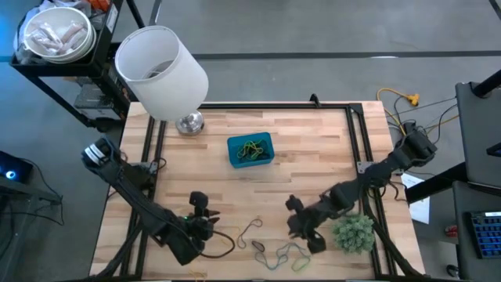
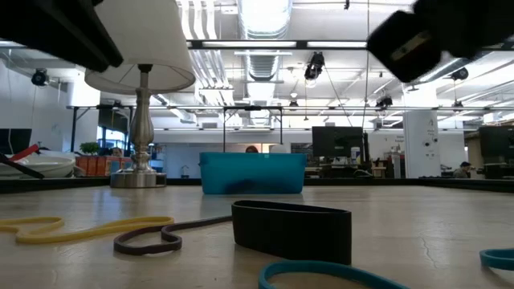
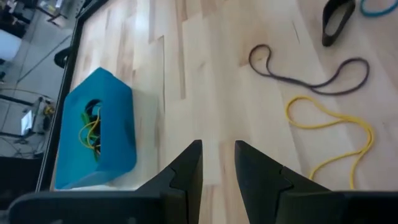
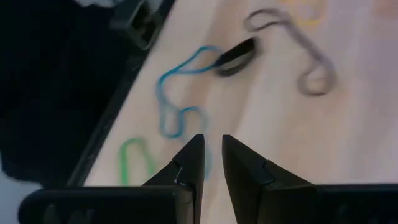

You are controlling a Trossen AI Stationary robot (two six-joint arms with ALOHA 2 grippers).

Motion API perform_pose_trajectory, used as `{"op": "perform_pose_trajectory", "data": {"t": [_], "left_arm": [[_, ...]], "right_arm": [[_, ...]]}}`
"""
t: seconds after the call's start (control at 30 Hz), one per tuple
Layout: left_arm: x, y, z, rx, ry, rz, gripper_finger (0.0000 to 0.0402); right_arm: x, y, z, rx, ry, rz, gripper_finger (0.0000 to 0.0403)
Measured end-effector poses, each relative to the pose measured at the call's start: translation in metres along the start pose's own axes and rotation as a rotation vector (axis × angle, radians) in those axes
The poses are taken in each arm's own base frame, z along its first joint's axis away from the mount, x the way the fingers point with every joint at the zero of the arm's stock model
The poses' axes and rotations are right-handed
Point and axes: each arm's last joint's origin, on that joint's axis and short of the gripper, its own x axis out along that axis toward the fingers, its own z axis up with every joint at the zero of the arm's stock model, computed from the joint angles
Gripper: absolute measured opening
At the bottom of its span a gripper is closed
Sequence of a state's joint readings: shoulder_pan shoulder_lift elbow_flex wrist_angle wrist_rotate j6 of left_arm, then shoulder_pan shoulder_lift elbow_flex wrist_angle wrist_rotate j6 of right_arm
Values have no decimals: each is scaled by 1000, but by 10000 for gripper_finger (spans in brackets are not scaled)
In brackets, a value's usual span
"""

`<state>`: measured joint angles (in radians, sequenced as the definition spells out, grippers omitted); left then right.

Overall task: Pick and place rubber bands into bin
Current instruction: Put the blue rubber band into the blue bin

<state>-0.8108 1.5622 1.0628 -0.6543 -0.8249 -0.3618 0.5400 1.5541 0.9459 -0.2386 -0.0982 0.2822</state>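
The blue bin (image 1: 250, 149) sits mid-table with green, yellow and dark bands inside it; the left wrist view shows the bin (image 3: 96, 130) too. Loose rubber bands lie flat near the table's near edge: yellow (image 1: 223, 243), thin dark grey (image 1: 249, 229), blue (image 1: 282, 254) and green (image 1: 301, 265). A wide dark band (image 2: 293, 229) stands on its edge. My left gripper (image 1: 200, 210) hovers left of them, its fingers (image 3: 186, 171) a narrow gap apart and empty. My right gripper (image 1: 301, 223) hovers to their right, above the blue band (image 4: 180, 93), also narrowly open and empty.
A white lampshade (image 1: 160, 70) on a metal base (image 1: 189, 123) stands at the far left corner. A bushy green plant ball (image 1: 354, 233) sits just right of my right gripper. Bare wood lies between the bin and the loose bands.
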Motion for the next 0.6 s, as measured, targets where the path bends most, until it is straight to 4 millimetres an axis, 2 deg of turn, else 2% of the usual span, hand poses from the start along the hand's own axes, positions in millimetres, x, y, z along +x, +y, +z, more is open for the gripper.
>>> {"op": "perform_pose_trajectory", "data": {"t": [0.13,0.27,0.47,0.6], "left_arm": [[5,-4,-5,16,14,4,77],[4,-4,-4,7,5,1,77],[4,-4,-3,-7,-7,-4,77],[4,-5,-3,-9,-10,-5,77]], "right_arm": [[15,17,-8,-6,22,35,52],[36,26,-14,-15,32,37,52],[63,24,-22,1,87,-29,52],[70,21,-25,1,121,-81,52]]}}
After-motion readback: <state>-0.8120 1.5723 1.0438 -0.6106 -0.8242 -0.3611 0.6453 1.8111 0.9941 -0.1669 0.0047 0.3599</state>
